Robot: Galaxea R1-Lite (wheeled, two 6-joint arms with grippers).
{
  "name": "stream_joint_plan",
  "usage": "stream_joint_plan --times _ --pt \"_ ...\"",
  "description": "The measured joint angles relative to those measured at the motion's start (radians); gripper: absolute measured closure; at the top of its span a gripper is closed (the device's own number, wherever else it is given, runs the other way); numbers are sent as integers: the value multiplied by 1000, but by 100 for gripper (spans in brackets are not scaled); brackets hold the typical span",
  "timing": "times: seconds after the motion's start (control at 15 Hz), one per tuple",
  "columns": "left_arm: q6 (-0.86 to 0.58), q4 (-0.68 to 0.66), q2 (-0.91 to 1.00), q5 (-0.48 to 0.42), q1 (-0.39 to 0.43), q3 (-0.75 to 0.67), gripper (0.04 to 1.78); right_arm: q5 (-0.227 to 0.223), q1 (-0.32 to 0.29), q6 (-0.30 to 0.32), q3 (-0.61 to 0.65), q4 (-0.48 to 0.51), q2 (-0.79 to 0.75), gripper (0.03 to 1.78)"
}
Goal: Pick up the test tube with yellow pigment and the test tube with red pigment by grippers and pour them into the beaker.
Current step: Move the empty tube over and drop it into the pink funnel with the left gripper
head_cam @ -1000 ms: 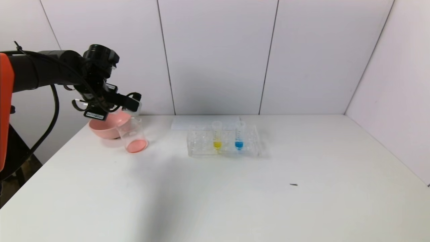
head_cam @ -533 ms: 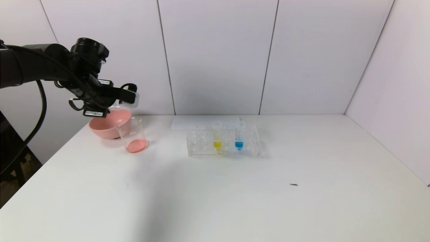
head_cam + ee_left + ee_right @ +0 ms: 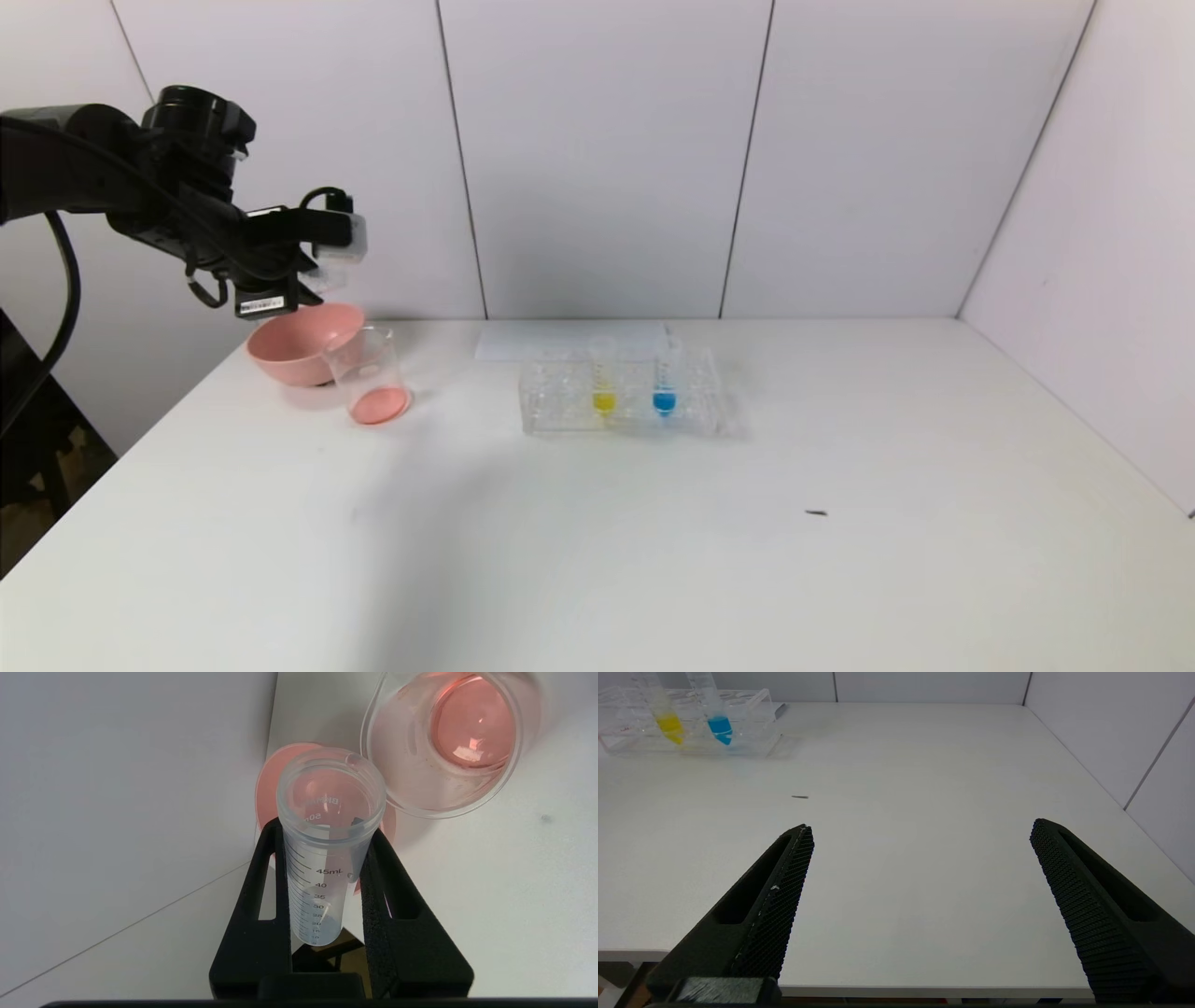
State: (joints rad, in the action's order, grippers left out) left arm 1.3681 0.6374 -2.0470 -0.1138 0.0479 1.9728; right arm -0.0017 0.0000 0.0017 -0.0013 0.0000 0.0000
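Our left gripper [image 3: 327, 858] clamps an emptied test tube [image 3: 327, 849] above the pink bowl [image 3: 294, 350], just beside the beaker [image 3: 369, 373] holding red liquid. The yellow tube [image 3: 604, 373] stands in the rack [image 3: 560, 401]. Our right gripper [image 3: 920, 835] hangs spread over the table [image 3: 901, 868].

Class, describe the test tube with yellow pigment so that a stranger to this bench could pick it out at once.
Find the clear tube rack standing near the back of the white table. Two tubes stand upright in it, side by side. The test tube with yellow pigment is the one nearer the beaker; its neighbour, the blue tube, holds blue liquid.
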Motion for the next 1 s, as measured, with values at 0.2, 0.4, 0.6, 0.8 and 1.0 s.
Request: stream_joint_plan --times 0.2,0.4,0.6,0.8,1.0 --pt "-37 0 14 -93 34 -6 137 0 0 0 0 0 0 11" --pt "-89 -6 22 -171 48 -12 137 0 0 0 0 0 0 11" --pt "-144 -14 26 -258 48 -12 137 0 0 0 0 0 0 11" --pt "-199 -15 27 -275 49 -11 137 0 0 0 0 0 0 11" --pt "-272 -23 30 -296 48 -11 137 0 0 0 0 0 0 11"
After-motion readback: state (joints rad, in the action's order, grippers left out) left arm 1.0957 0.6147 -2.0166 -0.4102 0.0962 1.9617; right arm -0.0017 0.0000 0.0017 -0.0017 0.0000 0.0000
